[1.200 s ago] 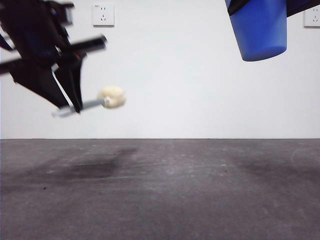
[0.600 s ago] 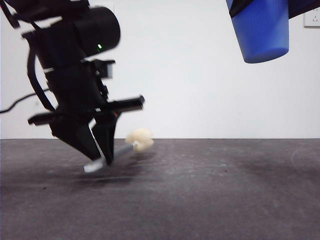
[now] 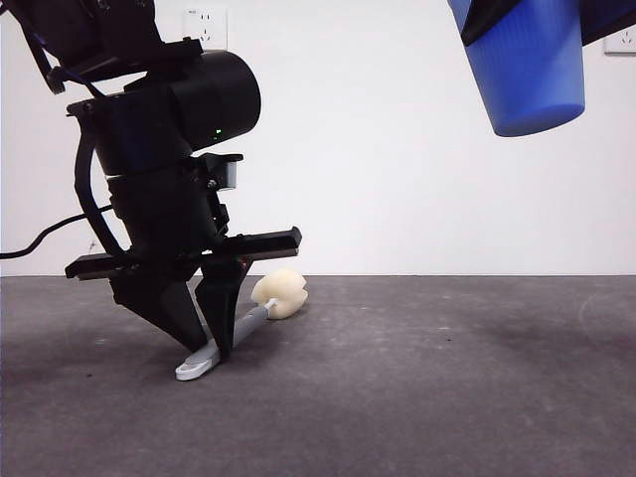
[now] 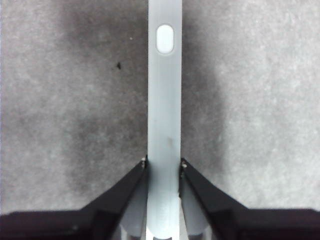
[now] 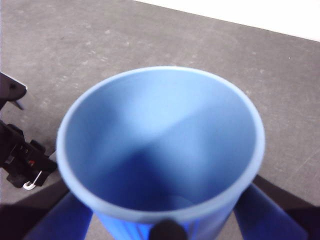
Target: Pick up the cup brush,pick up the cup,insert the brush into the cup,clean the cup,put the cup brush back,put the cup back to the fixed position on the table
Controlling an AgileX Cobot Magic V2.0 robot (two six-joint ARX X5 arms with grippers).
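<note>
The left tool (image 3: 207, 350) stands low at the left of the front view, its two black jaws clamped on the grey handle of the cup brush (image 3: 248, 322). The brush lies slanted there: its white looped end rests on the tabletop (image 3: 427, 397) just below the jaw tips, and the handle runs up and to the right to the pale yellow sponge head, which sits at the tabletop's far edge line, left of centre. In the left wrist view the handle (image 4: 164, 110) runs straight up the middle of the frame between the jaws (a pale oval slot shows near the top), with mottled grey surface (image 4: 65, 100) on either side.

The cup (image 3: 525, 62) hangs in the upper right corner of the front view, well above the tabletop, base downward and slightly tilted. The right wrist view looks into its open mouth (image 5: 160, 150), filling most of the frame. The right tool (image 5: 165, 232) grips it from both sides, its jaws closed on the blue wall.

A white wall socket (image 3: 206, 22) shows at the upper left of the front view.
</note>
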